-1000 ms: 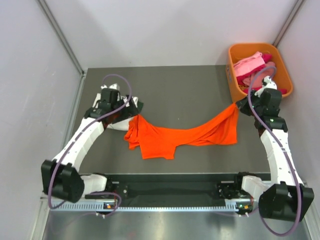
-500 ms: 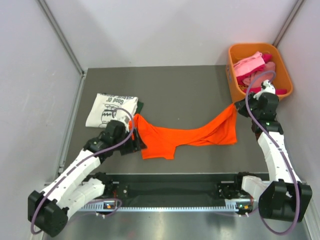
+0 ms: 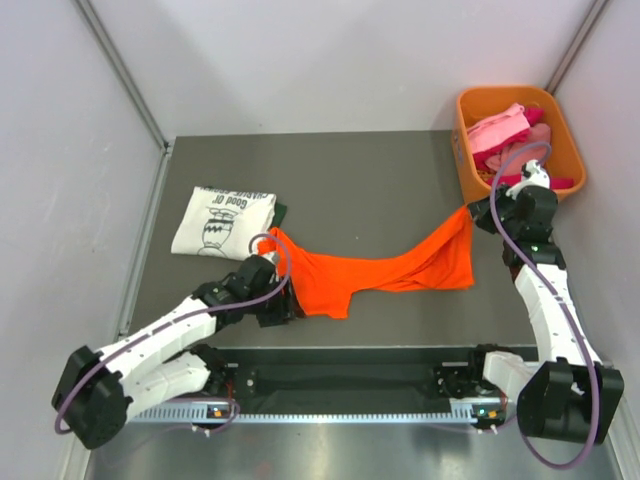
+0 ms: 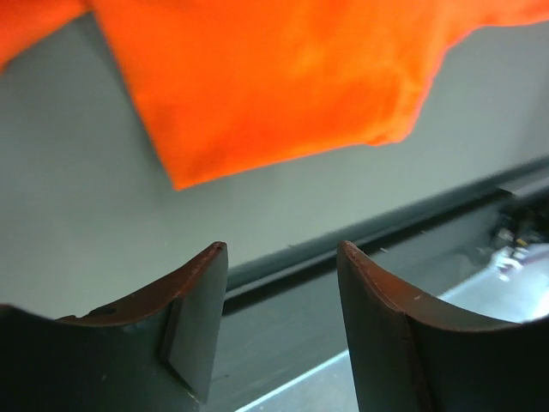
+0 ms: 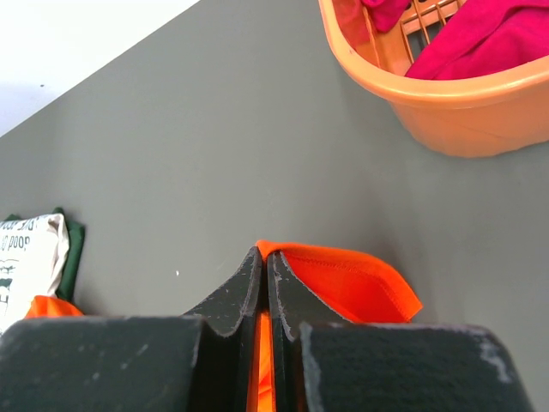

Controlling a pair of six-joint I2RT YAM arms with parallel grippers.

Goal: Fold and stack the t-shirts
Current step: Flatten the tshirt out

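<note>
The orange t-shirt (image 3: 385, 268) lies stretched across the middle of the bench (image 3: 360, 180). Its right corner is pinched in the clenched right pincer (image 3: 476, 212), just beside the orange bin (image 3: 462, 150) at the far right corner, which holds pink and magenta t-shirts (image 3: 500, 128). The left pincer (image 4: 281, 251) hovers released and empty, the shirt's near left hem just beyond its tips. A folded white t-shirt (image 3: 222, 220) rests near the left edge. Pale walls (image 3: 330, 60) enclose the grey bench.

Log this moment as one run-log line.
left gripper: open, empty, just short of bright orange cloth t-shirt edge | right gripper: shut on its corner | folded white printed t-shirt: lying far left
</note>
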